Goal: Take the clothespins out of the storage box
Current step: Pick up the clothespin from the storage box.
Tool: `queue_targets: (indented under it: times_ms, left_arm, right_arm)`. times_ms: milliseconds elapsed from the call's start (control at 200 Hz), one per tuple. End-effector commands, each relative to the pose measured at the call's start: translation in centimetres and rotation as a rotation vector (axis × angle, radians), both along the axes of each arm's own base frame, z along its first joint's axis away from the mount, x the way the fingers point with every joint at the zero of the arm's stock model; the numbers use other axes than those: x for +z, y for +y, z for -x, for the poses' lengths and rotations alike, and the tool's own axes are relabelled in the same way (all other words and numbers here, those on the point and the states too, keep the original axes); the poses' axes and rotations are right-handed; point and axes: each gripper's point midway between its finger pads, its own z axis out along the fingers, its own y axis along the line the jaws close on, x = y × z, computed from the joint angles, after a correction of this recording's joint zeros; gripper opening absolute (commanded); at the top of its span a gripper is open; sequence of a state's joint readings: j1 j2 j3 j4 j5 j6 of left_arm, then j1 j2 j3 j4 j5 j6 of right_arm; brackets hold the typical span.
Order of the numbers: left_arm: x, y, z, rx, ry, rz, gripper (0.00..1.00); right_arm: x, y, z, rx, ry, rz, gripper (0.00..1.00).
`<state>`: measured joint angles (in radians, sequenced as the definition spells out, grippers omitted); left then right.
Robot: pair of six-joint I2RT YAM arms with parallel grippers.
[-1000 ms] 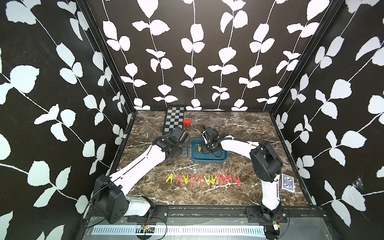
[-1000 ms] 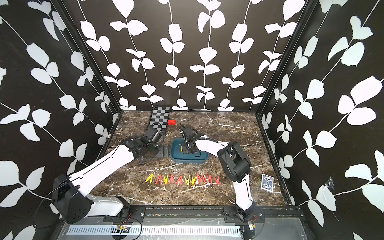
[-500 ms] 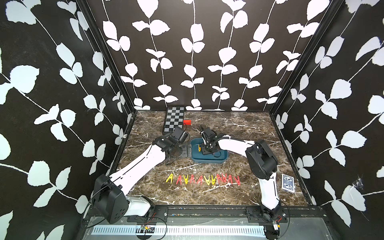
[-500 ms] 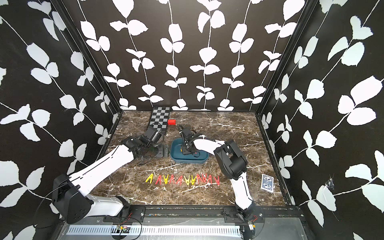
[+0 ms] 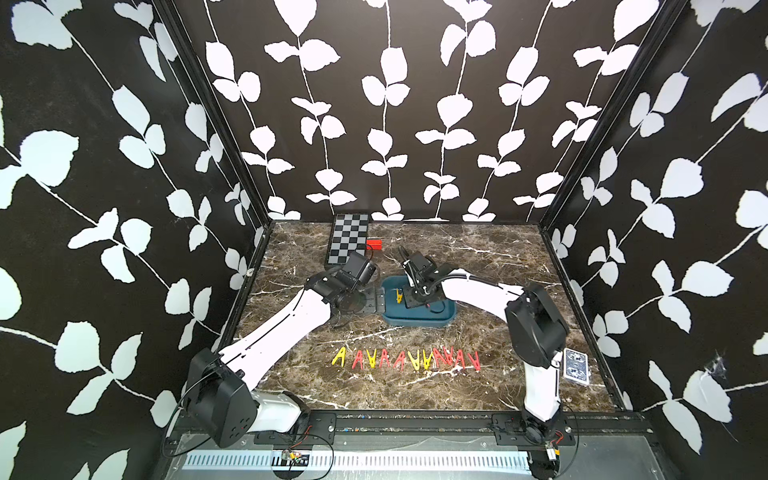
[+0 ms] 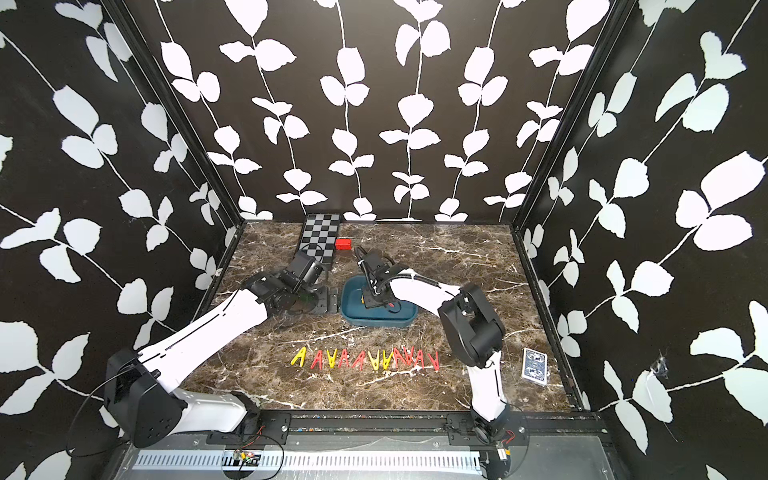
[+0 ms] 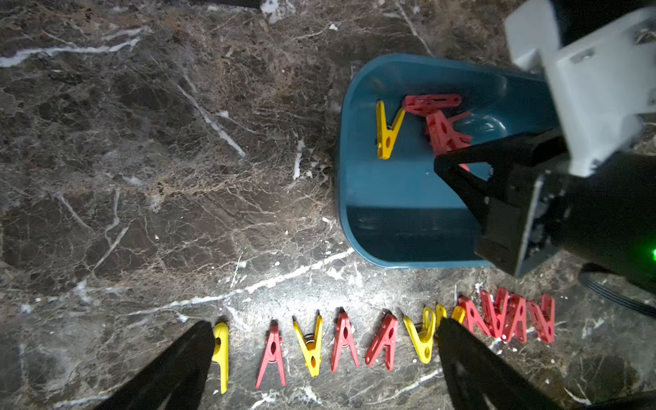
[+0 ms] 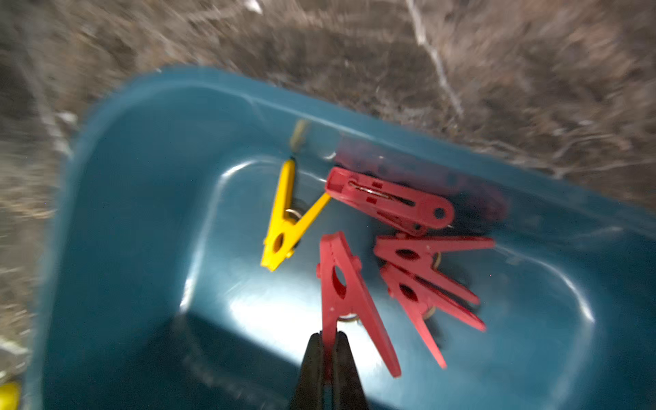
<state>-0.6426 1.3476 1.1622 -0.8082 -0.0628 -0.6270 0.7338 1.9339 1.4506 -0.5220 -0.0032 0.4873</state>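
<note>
The teal storage box (image 5: pixel 415 319) sits mid-table. My right gripper (image 8: pixel 328 337) reaches down into it and is shut on one leg of a red clothespin (image 8: pixel 340 284). Beside that one lie a yellow clothespin (image 8: pixel 284 227) and three other red clothespins (image 8: pixel 426 255) on the box floor. A row of red and yellow clothespins (image 5: pixel 405 359) lies on the marble in front of the box. My left gripper (image 7: pixel 324 323) hangs open and empty just left of the box (image 7: pixel 340 198), above the marble. The right arm hides much of the box in both top views.
A black-and-grey checkered board (image 5: pixel 348 243) and a small red block (image 5: pixel 374 244) lie at the back. A blue card deck (image 5: pixel 575 365) rests near the front right. Patterned walls enclose the table on three sides.
My right gripper has closed its jaws onto the red clothespin and edged slightly left inside the box. The left arm has stayed still.
</note>
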Motion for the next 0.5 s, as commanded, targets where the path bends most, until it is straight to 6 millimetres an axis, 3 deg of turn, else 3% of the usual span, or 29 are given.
queue_targets:
  times_ms: [0,215,240,375,400,495]
  left_arm:
    - [0.5,-1.4,-0.5,-0.049,-0.012,0.055,0.99]
    - [1.3,-4.1,-1.4,-0.114,-0.024,0.148,0.99]
    - [1.5,-4.4,-1.5,-0.119,-0.026,0.158,0.99]
    - [1.6,-6.2,-1.9,-0.155,-0.020,0.199,0.99]
    - [1.6,-6.6,-1.9,-0.163,-0.020,0.203,0.99]
    - [1.3,-7.8,-1.9,-0.192,-0.007,0.204,0.99]
  right_arm:
    - [2.4,-1.2,0.9,-0.030,-0.032,-0.006,0.00]
    - [4.7,-3.7,2.4,-0.083,-0.076,-0.006,0.00]
    - [3.8,-4.6,3.1,-0.091,-0.060,0.018,0.00]
    - [3.5,-7.2,4.6,-0.137,-0.058,0.055,0.00]
    - [4.5,-7.7,4.8,-0.149,-0.079,0.038,0.00]
    - [4.6,-9.6,6.1,-0.186,-0.084,0.049,0.00]
